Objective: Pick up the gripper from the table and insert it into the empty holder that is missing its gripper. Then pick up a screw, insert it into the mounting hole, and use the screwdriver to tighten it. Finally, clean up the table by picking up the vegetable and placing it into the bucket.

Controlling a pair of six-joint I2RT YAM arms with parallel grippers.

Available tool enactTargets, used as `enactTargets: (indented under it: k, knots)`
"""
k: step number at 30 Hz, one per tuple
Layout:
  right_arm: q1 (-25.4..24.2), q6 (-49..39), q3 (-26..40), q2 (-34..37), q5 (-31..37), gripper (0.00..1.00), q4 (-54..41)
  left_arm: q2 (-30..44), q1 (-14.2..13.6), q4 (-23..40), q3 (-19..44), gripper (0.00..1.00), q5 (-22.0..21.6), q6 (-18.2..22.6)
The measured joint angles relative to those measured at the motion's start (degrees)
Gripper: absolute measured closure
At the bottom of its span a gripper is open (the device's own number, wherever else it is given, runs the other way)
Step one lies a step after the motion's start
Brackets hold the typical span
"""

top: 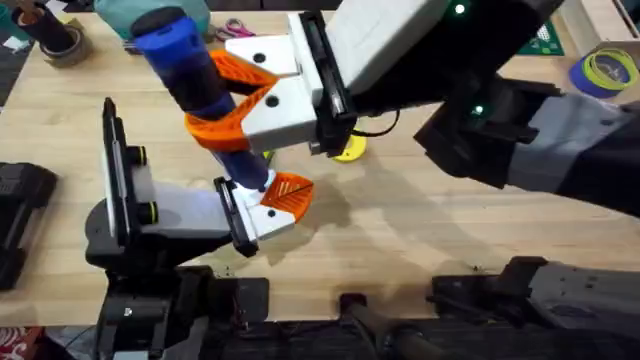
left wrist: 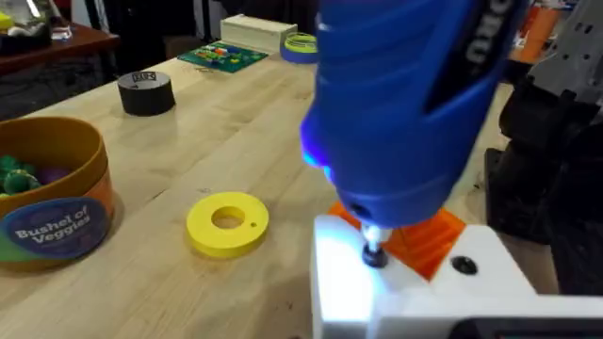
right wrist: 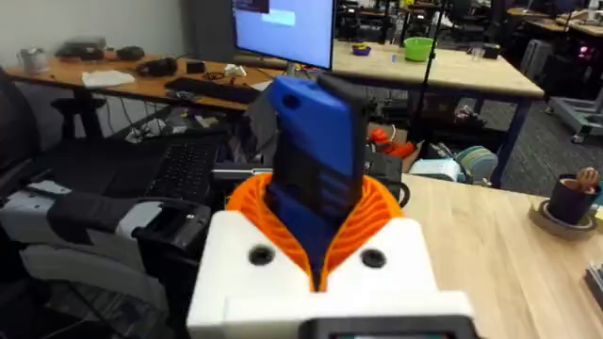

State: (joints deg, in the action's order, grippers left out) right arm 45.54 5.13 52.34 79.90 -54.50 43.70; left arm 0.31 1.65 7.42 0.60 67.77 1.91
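Screwdriver pinched in right hand, bit on the screw in left hand's holder, closed; tightening underway, vegetable cleanup pending.

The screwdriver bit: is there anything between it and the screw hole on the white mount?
Nothing visible. The screwdriver, held by the right gripper, has its bit already down on the white mount beside the orange tip.

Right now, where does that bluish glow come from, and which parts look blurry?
Left wrist view: the screwdriver looms soft and close, its tip light washing the holder pale blue. Overhead view: the right gripper is large. Right wrist view: the background stays sharp.
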Motion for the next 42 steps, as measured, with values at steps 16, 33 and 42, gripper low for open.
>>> enactTargets:
  k: [16, 33, 42]
  knots:
    - [0.0, 0.02, -0.02, 0.0, -0.39, 0.979, -0.23, 0.0, 0.0, 0.0, 0.02, 0.988, 0.0, 0.0]
    - [-0.33, 0.85, -0.5, 0.0, -0.46, 0.979, 0.07, 0.01, 0.0, 0.02, 0.0, 0.988, 0.04, 0.0]
    - [-0.35, 0.85, -0.55, 0.0, -0.46, 0.979, 0.07, 0.01, 0.0, 0.04, 0.0, 0.988, 0.09, 0.0]
